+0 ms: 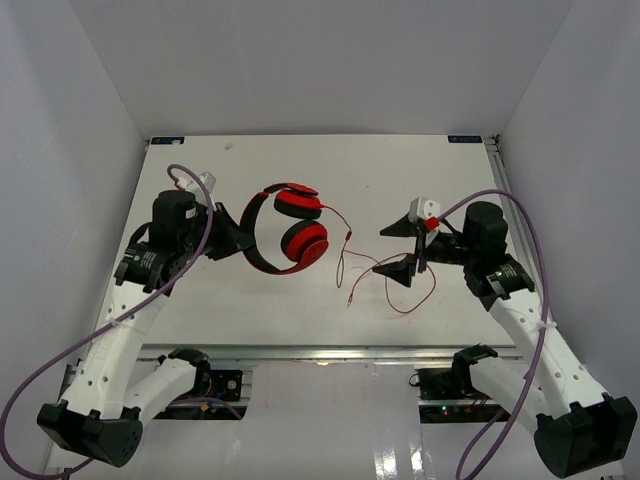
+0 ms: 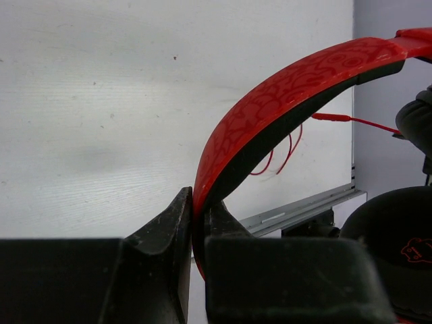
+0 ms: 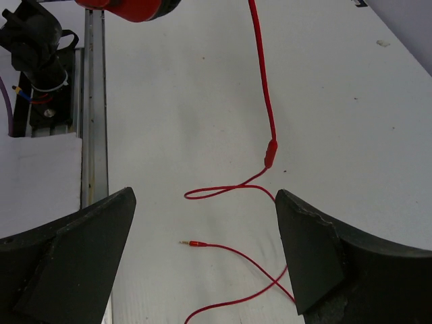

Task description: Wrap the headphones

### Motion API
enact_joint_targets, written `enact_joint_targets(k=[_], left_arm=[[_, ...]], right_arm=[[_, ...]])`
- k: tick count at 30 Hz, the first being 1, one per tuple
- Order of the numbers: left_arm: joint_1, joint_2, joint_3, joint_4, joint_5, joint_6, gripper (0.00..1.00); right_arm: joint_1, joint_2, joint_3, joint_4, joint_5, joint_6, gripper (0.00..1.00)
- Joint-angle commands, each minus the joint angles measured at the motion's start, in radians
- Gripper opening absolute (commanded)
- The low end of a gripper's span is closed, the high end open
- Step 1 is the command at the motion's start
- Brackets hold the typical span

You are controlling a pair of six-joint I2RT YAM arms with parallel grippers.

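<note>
From above, the headphones (image 1: 290,228) are at centre, cable (image 1: 405,300) loose toward four o'clock, unwrapped; left wrist: left gripper (image 2: 198,202) clamps the headband (image 2: 283,101). Right wrist: right gripper (image 3: 204,199) gapes wide over the plug (image 3: 192,242), apparently empty; all winding is left to do.

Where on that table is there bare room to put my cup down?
The far strip of the table behind the headphones is bare. It's crowded between the headphones and the right hand, where the red cable loops.
</note>
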Motion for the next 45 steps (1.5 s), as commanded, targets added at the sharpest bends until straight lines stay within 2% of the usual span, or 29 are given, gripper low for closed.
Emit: enact_joint_targets(k=[1, 3, 7, 11, 19, 26, 29, 30, 32, 34, 35, 39, 43, 45], left_arm=[[-0.002, -0.05, 0.08, 0.005, 0.075, -0.079, 0.0], [-0.002, -0.056, 0.099, 0.003, 0.084, -0.101, 0.0], [-0.002, -0.048, 0.162, -0.009, 0.093, -0.12, 0.0], [-0.002, -0.024, 0.231, -0.014, 0.112, -0.142, 0.0], [-0.002, 0.063, 0.416, -0.044, 0.138, -0.138, 0.0], [-0.004, 0.09, 0.46, -0.034, 0.143, -0.131, 0.0], [-0.002, 0.099, 0.473, -0.032, 0.136, -0.125, 0.0], [-0.002, 0.102, 0.481, -0.033, 0.134, -0.124, 0.0], [-0.002, 0.11, 0.497, -0.052, 0.103, -0.117, 0.0], [-0.002, 0.112, 0.498, -0.064, 0.071, -0.11, 0.0], [-0.002, 0.11, 0.495, -0.068, 0.057, -0.11, 0.0], [-0.002, 0.104, 0.472, -0.066, 0.016, -0.101, 0.0], [-0.003, 0.099, 0.451, -0.052, 0.013, -0.102, 0.0], [-0.003, 0.097, 0.447, -0.046, 0.012, -0.101, 0.0]], right_arm=[[0.061, 0.088, 0.021, 0.231, 0.061, 0.171, 0.9], [0.072, 0.149, 0.039, 0.293, 0.11, 0.175, 0.9], [0.086, 0.234, 0.113, 0.337, 0.111, 0.215, 0.9], [0.128, 0.312, 0.111, 0.414, 0.1, 0.231, 0.9], [0.17, 0.399, 0.08, 0.573, -0.13, 0.278, 0.9], [0.203, 0.384, 0.065, 0.663, -0.18, 0.402, 0.9], [0.215, 0.356, 0.11, 0.495, -0.032, 0.271, 0.9], [0.217, 0.345, 0.14, 0.403, 0.071, 0.195, 0.9], [0.211, 0.341, 0.189, 0.267, 0.465, 0.089, 0.9], [0.166, 0.339, 0.214, 0.23, 0.632, 0.06, 0.9], [0.143, 0.329, 0.214, 0.228, 0.639, 0.061, 0.9], [0.071, 0.279, 0.207, 0.2, 0.525, 0.038, 0.9], [-0.003, 0.245, 0.202, 0.107, 0.142, -0.091, 0.9], [-0.003, 0.236, 0.207, -0.006, 0.03, -0.212, 0.9]])
